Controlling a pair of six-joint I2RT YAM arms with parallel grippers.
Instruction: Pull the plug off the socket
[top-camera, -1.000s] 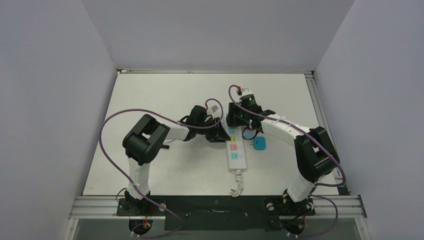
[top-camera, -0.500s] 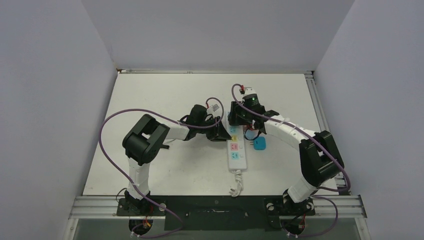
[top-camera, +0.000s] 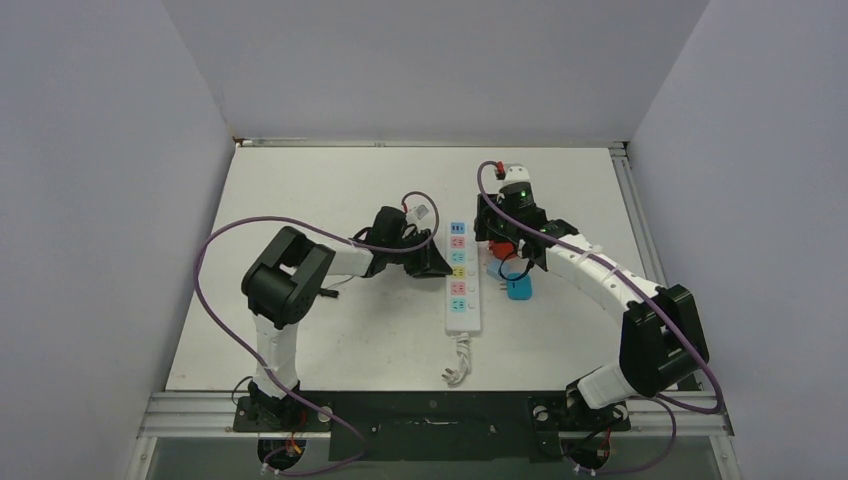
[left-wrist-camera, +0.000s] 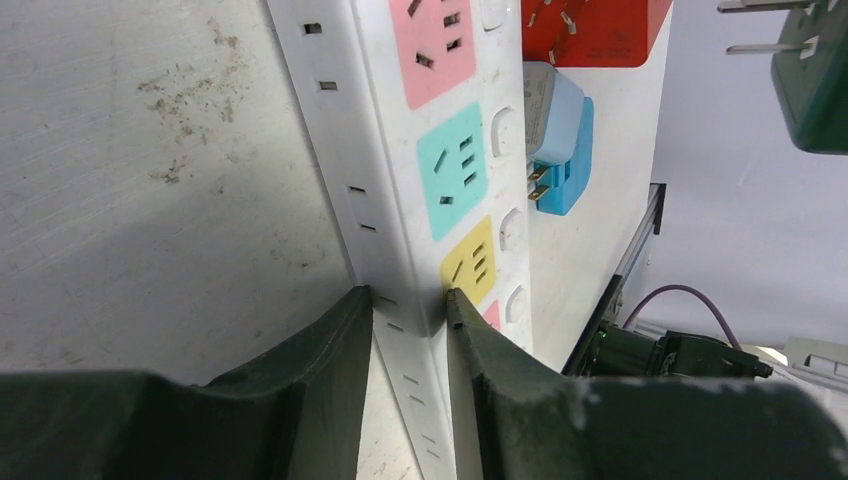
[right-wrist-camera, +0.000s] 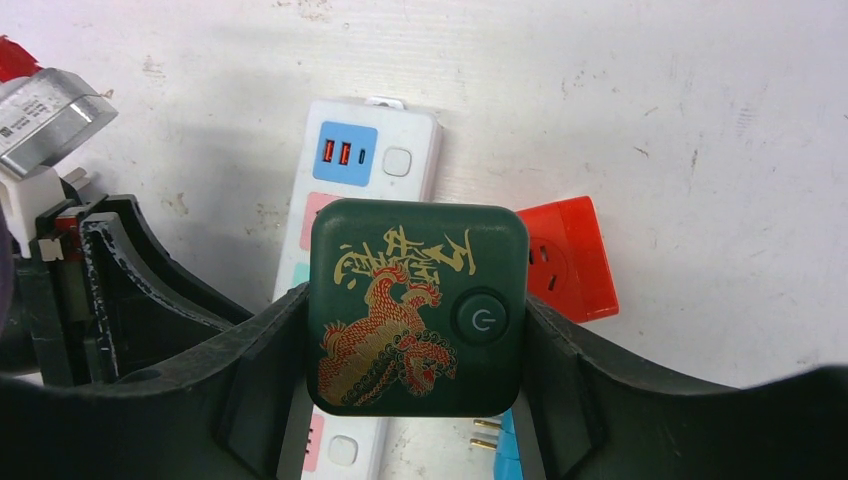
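From my remote station I see two matching limbs: the left arm (top-camera: 345, 262) and the right arm (top-camera: 590, 270) have white link shells between bulky black joint housings. A purple cable (top-camera: 199, 272) trails along each. A green light (top-camera: 522, 189) glows on the right wrist beside a red connector (top-camera: 499, 171). The left tool (left-wrist-camera: 408, 300) and the right tool (right-wrist-camera: 418, 310) have dark moulded fingers (left-wrist-camera: 320, 350), scuffed pale.

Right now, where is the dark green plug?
In the right wrist view the dark green plug sits centre-frame, clamped in the right gripper above the socket, prongs out, with the red adapter beside it on the picture's right.
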